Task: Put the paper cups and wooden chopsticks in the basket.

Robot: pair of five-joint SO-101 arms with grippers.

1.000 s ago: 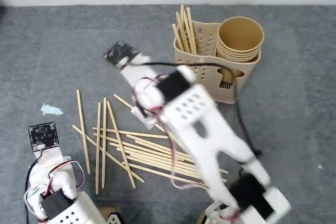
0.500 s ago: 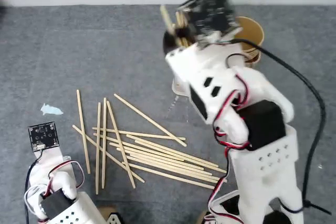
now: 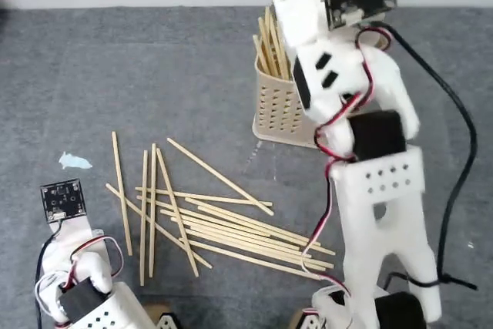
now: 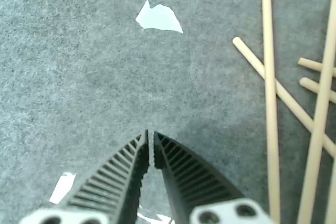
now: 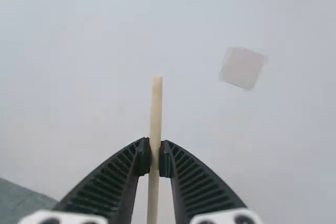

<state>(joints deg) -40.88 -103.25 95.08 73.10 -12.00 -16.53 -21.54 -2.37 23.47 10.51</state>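
High view: the cream perforated basket (image 3: pixel 279 109) sits at the far side of the grey mat (image 3: pixel 115 75) and holds standing chopsticks (image 3: pixel 269 40). Pale loose chopsticks (image 3: pixel 208 221) lie scattered nearer.

Left wrist view: the left gripper (image 4: pixel 150 148) is closed on nothing above the mat, near a paper scrap (image 4: pixel 159 18).

Right wrist view: the right gripper (image 5: pixel 154 156) pinches a single chopstick (image 5: pixel 155 114) against a white wall (image 5: pixel 79 35).

The right arm (image 3: pixel 350 75) hides much of the basket (image 3: pixel 281 109).

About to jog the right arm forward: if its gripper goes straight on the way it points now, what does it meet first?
Nothing close, it seems: the right gripper, shut on a chopstick, points at the pale wall, with open air before it. The wall's distance is unclear.
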